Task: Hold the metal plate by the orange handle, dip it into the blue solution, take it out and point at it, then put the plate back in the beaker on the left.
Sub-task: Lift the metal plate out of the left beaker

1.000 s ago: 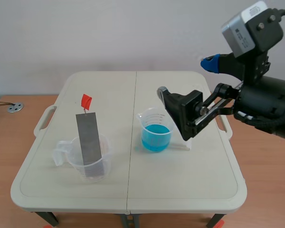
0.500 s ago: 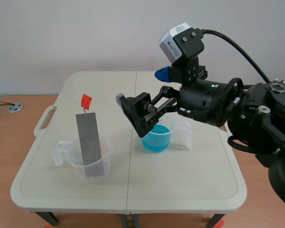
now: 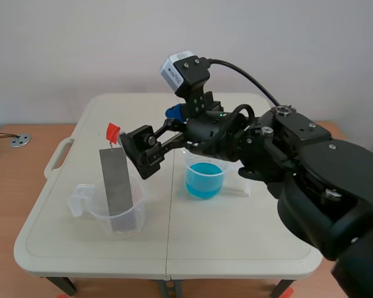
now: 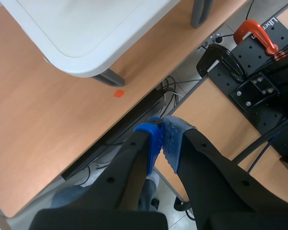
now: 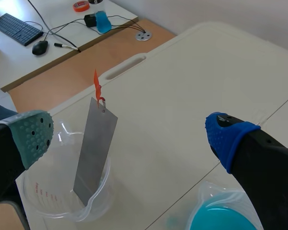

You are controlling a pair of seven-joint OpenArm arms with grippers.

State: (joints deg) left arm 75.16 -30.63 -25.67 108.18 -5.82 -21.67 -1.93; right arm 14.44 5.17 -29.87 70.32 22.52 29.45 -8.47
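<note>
Plate: one flat grey metal plate (image 3: pixel 117 189), orange handle (image 3: pixel 113 131), leaning in left beaker (image 3: pixel 93 210).
Beakers: two, clear plastic; right beaker (image 3: pixel 194 155) holds blue solution (image 3: pixel 203 180).
Right fingers (image 5: pixel 36 136): spread, empty, near handle.
Left fingers (image 4: pixel 172 143): pressed together, empty.

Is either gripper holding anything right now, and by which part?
Nothing is held. The right gripper is open, short of the metal plate and its orange handle; the left gripper is shut on nothing, off the table.
</note>
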